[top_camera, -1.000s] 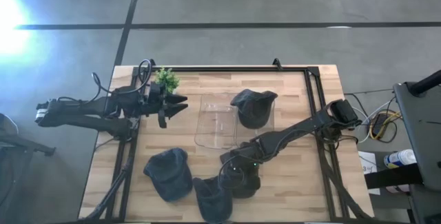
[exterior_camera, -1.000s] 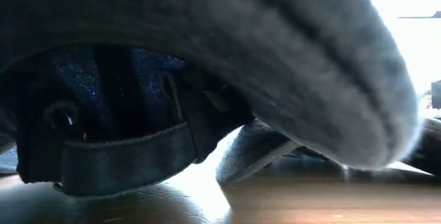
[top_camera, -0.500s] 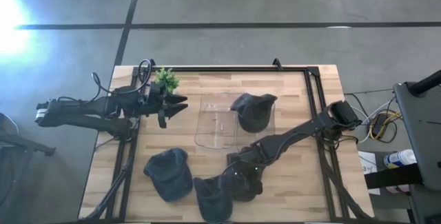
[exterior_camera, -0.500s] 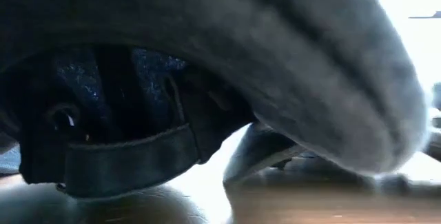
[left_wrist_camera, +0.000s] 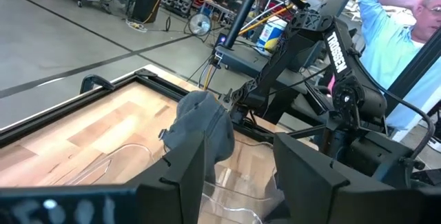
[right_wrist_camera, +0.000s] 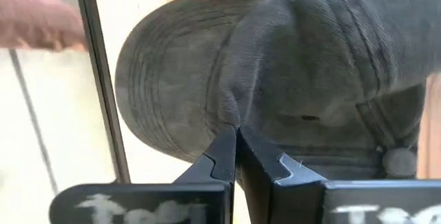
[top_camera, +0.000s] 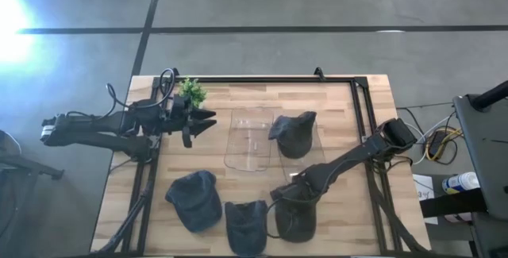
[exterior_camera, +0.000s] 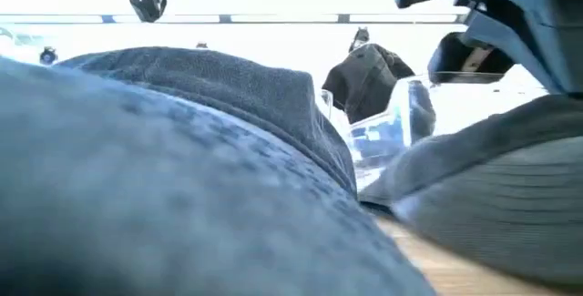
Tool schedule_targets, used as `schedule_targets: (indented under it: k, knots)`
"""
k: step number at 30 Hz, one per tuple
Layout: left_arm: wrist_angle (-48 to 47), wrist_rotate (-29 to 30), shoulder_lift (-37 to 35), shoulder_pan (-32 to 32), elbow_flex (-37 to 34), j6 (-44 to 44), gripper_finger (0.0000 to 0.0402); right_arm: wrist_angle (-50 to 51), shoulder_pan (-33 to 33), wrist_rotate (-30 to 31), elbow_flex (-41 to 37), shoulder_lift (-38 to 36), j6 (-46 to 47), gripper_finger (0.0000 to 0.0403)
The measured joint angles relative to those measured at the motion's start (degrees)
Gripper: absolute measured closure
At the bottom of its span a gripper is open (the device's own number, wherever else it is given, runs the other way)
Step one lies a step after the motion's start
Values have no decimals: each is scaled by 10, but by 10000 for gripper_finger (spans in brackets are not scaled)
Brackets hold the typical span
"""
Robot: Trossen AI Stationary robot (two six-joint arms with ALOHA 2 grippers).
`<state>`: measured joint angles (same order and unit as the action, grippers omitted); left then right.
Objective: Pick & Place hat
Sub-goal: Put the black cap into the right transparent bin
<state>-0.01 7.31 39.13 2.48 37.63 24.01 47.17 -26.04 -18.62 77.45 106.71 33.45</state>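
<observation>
A dark grey cap (top_camera: 295, 218) lies near the table's front edge, right of the middle. My right gripper (top_camera: 284, 197) is shut on its crown, which shows in the right wrist view (right_wrist_camera: 303, 58). Two more caps, one (top_camera: 194, 200) and another (top_camera: 246, 226), lie on the table left of it. A further cap (top_camera: 292, 133) rests on the right part of a clear container (top_camera: 248, 143). My left gripper (top_camera: 208, 119) hovers open and empty at the table's left, by a small green plant (top_camera: 190, 91). My right gripper pinches a raised fold of the cap's crown fabric (right_wrist_camera: 238, 114) between its two fingertips, behind the brim (right_wrist_camera: 165, 100). The fingers slant down from the table's far right. In the low view the cap (exterior_camera: 492, 214) sits low, with its underside on the table.
A black frame rail (top_camera: 361, 123) runs along the table's right side. In the left wrist view a person in a light blue shirt (left_wrist_camera: 406, 38) stands beyond the table. Bare wood (top_camera: 341, 226) lies right of the held cap.
My right gripper has gone toward the table's right edge and a little nearer, taking the grey cap with it. The cap overlapped the middle front cap and was lifted close before the low camera. It now lies apart from that cap and lower.
</observation>
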Motion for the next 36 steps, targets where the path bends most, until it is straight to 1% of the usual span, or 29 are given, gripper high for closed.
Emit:
schedule_targets:
  k: [4, 7, 9, 12, 17, 25, 30, 32, 36]
  knots:
    - [0, -1, 0, 0, 0, 0, 236, -17, -2, -44, 0, -2, 0, 395]
    - [0, -2, 0, 0, 0, 0, 236, -65, -2, -90, 4, -2, -2, 395]
    - [0, -2, 0, 0, 0, 0, 236, -104, 0, -102, 8, -2, -4, 395]
    - [0, -1, 0, 0, -1, 0, 236, -139, 8, -101, 15, -2, -4, 395]
    - [0, -1, 0, 0, -3, 0, 236, -118, 15, -84, 16, 0, -6, 395]
    - [0, 0, 0, 0, -3, -3, 236, -105, 13, -84, 7, 0, 2, 395]
    - [0, 0, 0, 0, -3, -5, 236, -104, -5, -84, 7, 0, 26, 395]
    - [0, 0, 0, 0, -3, -6, 236, -95, -12, -80, 7, 0, 26, 395]
    - [0, 0, 0, 0, -3, -18, 236, -40, -10, -46, 2, 0, 22, 395]
